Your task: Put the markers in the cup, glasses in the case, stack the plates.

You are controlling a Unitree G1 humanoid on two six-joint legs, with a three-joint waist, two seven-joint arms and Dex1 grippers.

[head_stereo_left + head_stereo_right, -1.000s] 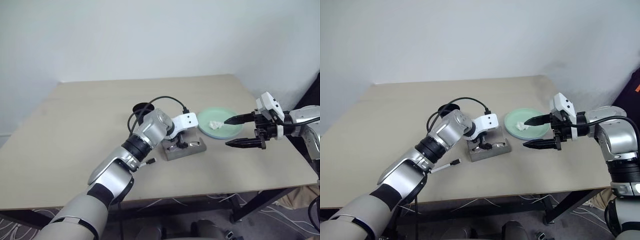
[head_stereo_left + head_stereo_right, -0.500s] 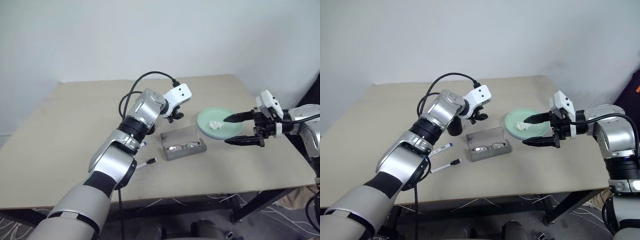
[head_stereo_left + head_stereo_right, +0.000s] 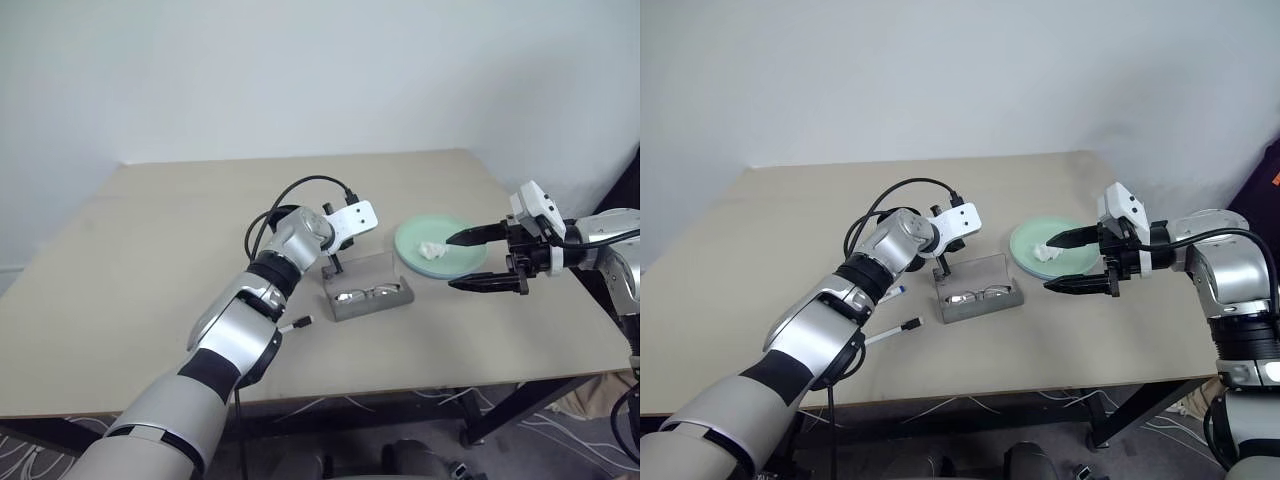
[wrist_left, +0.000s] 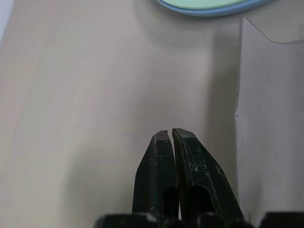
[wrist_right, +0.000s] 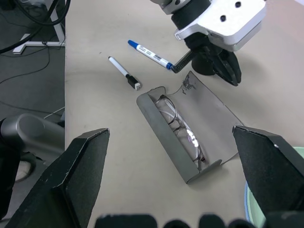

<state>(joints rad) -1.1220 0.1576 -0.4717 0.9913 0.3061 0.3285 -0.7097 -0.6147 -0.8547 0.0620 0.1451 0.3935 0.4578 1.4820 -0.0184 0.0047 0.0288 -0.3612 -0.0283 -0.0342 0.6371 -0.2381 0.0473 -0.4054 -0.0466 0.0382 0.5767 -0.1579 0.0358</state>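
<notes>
The left hand [image 3: 333, 268], its two fingers pressed together and holding nothing, hangs tip-down over the table [image 3: 150, 230] just behind the raised lid [image 3: 365, 265] of the case [image 5: 190, 137]. The glasses [image 5: 183, 130] already lie inside the case, on the far side of the lid from this hand. Whether the fingertips touch the lid cannot be told.

The step in hand appears to be closing the case. To do it well, the closed fingers should meet the lid near its free upper edge and about midway along its length, then sweep it over and down onto the base. A push low down or at one corner would likely slide or spin the light case instead of folding it. The frames should sit fully below the rim, or the lid may pinch them.

The right hand [image 3: 1048, 265], fingers wide apart and empty, hovers just beside the green plate [image 3: 440, 245]. That plate rests on the blue one [image 4: 209, 10], with a tissue [image 3: 430, 249] lying on top.

The blue marker [image 5: 149, 53] and the black marker [image 5: 122, 72] lie loose on the table on the near side of the left hand, beside its forearm.
</notes>
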